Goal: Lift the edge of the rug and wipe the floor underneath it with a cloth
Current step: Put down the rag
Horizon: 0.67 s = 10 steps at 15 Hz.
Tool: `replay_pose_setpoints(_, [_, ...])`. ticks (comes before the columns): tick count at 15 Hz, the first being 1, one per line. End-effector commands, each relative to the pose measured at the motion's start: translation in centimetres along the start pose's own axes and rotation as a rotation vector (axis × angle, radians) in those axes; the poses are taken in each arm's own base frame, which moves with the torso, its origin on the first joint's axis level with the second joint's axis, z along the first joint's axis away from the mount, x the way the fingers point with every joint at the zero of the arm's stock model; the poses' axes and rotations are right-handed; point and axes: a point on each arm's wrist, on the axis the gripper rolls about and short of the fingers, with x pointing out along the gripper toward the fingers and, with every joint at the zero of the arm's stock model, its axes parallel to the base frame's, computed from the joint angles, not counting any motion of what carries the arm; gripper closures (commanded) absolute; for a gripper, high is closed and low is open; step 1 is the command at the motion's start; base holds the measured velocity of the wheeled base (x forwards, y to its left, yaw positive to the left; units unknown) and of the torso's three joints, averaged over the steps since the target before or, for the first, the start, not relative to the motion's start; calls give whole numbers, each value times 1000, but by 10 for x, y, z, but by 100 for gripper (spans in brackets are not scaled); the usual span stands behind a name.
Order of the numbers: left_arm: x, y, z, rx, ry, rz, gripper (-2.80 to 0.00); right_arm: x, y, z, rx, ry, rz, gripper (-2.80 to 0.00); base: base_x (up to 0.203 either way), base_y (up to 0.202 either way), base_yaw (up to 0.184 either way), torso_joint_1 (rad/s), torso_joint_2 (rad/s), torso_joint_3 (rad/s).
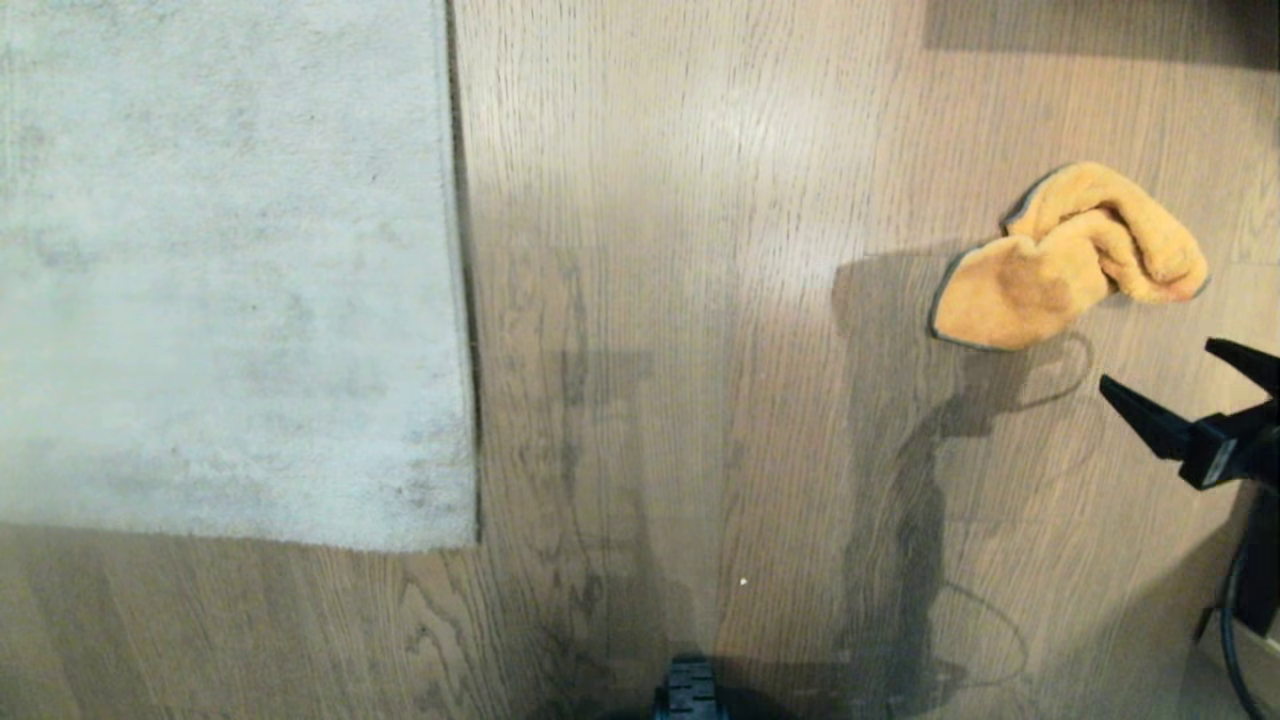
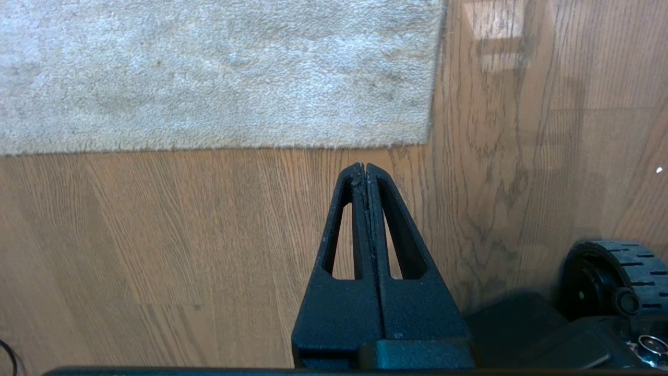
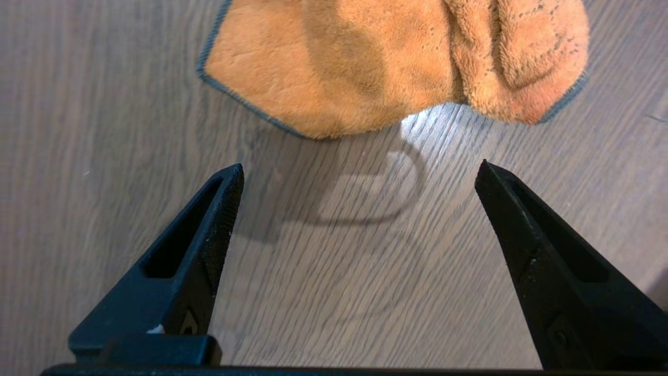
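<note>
Nearest us at 6 o'clock in the head view, a dark wheel (image 1: 688, 690) of the base pokes in; the left wrist view shows a black wheel (image 2: 621, 279) too. We see the left end effector (image 2: 366, 166) only in its own wrist view: clenched, fingers pressed tip to tip, gripping nothing, hanging over bare floor (image 2: 156, 250) just short of the rug's near border.

At 3 o'clock in the head view we have the right end effector (image 1: 1158, 372), released, jaws spread wide, empty. Its wrist view shows both fingers (image 3: 209, 235) apart above the floor (image 3: 339, 292), with the cloth (image 3: 365, 68) just beyond the tips, not touching.

Further out at 2 o'clock lies the cloth (image 1: 1065, 262), mustard-orange with dark trim, crumpled and folded on the floor (image 1: 700, 300), well apart from the rug.

From 9 to 11 o'clock we have the pale grey rug (image 1: 220, 270), lying flat. The rug edge (image 1: 462, 280) runs straight away from us, its corner near 8 o'clock, not lifted.
</note>
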Motion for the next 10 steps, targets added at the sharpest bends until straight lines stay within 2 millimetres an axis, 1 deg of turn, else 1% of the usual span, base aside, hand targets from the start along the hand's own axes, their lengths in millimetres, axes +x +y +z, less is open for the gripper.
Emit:
replay_pose_setpoints(1, [0,0,0,1,-1,0,0,-14,3,9,-16,-41,-9,-280,0,0,0,0,0,0])
replay_pose_setpoints(5, [0,0,0,1,-1,0,0,-31,9,9,-18,-44,-10,-280,0,0,0,0,0,0])
replay_pose_setpoints(8, [0,0,0,1,-1,0,0,-44,16,5,-22,-40,13,-280,0,0,0,0,0,0])
replay_pose_setpoints(9, [0,0,0,1,-1,0,0,-49,18,4,-31,-43,30,0,0,0,0,0,0,0])
replay_pose_setpoints(10, [0,0,0,1,0,0,0,-52,20,4,-35,-46,43,0,0,0,0,0,0,0])
